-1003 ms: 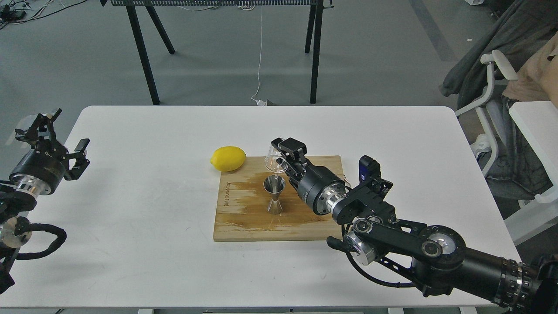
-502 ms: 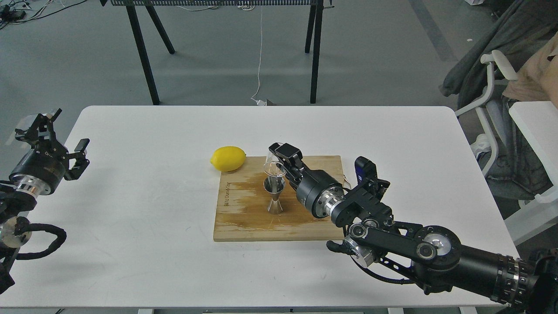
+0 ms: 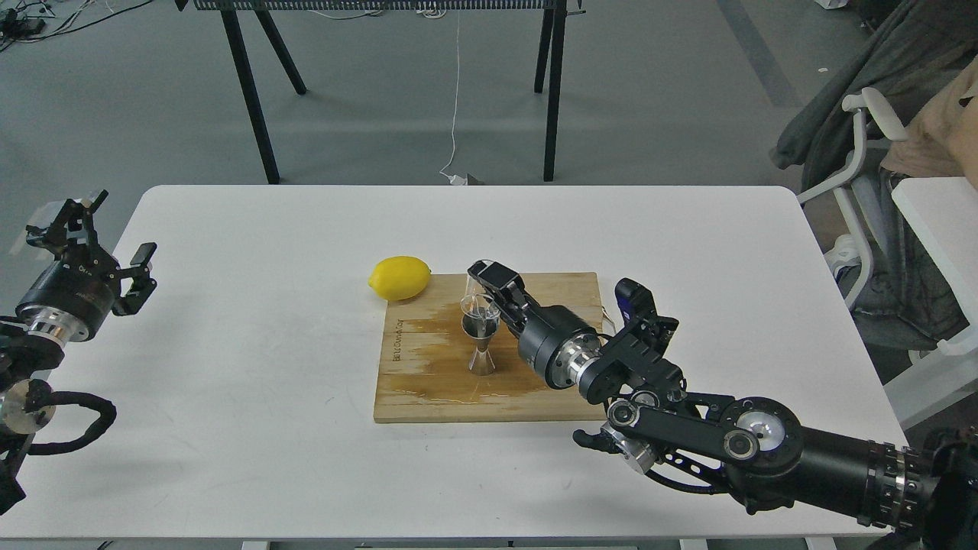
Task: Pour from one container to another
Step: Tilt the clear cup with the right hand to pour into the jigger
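Observation:
A small clear cup (image 3: 477,299) is held tipped over, its mouth down and to the left, right above the steel jigger (image 3: 481,344). My right gripper (image 3: 489,294) is shut on the cup, reaching in from the right. The jigger stands upright on the wooden board (image 3: 428,382), near the board's middle. Cup rim and jigger top overlap in this view; I cannot tell whether they touch. My left gripper (image 3: 99,237) hangs open off the table's left edge, holding nothing.
A yellow lemon (image 3: 399,277) lies at the board's far left corner. Wet dark streaks run across the board around the jigger. The white table (image 3: 229,382) carries the board. A chair (image 3: 863,191) stands to the right, black trestle legs behind.
My right gripper has come down and slightly left with the cup, bringing its mouth closer to the jigger's top. The left arm has not moved.

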